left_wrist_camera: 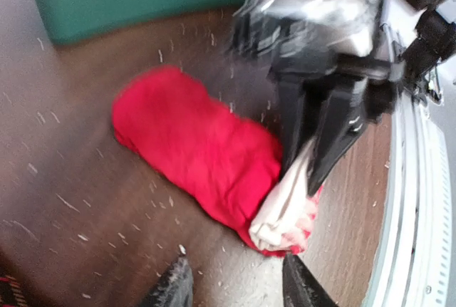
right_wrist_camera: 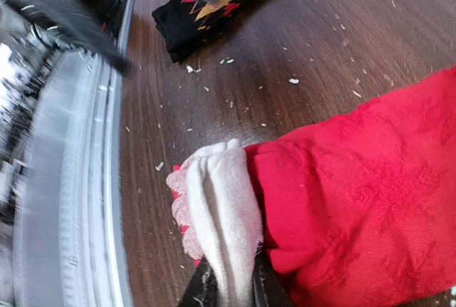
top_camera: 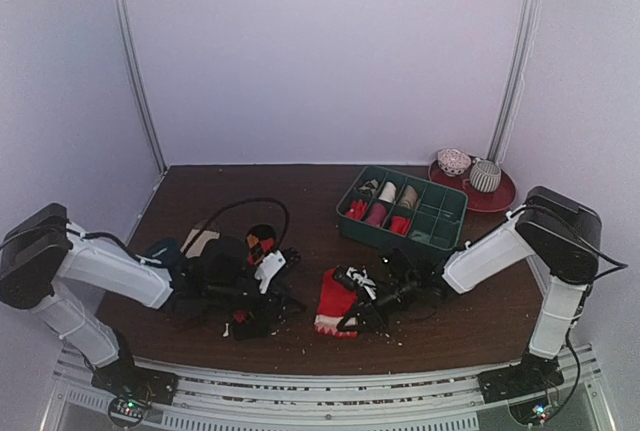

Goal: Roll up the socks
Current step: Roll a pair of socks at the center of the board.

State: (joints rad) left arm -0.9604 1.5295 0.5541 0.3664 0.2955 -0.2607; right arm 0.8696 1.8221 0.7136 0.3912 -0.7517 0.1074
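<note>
- While the right claw (left_wrist_camera: pixel 313 172) stays out of the roll itself, it is clenched on the bunched beige cuff (right_wrist_camera: pixel 217 207) of the red sock (left_wrist_camera: pixel 199 143); the rolling looks barely begun.
- The sock's body lies on the counter (right_wrist_camera: pixel 320 50), stretching away from that claw.
- The left claw (left_wrist_camera: pixel 239 289) hovers just short of the cuff, fingers apart, grasping nothing.
- The black argyle sock (right_wrist_camera: pixel 206 8) lies beyond the pinched cuff, apart from the red one.
- Next, I judge, the cuff must be turned over onto the body, with the left claw pinning the fabric against sliding.
</note>
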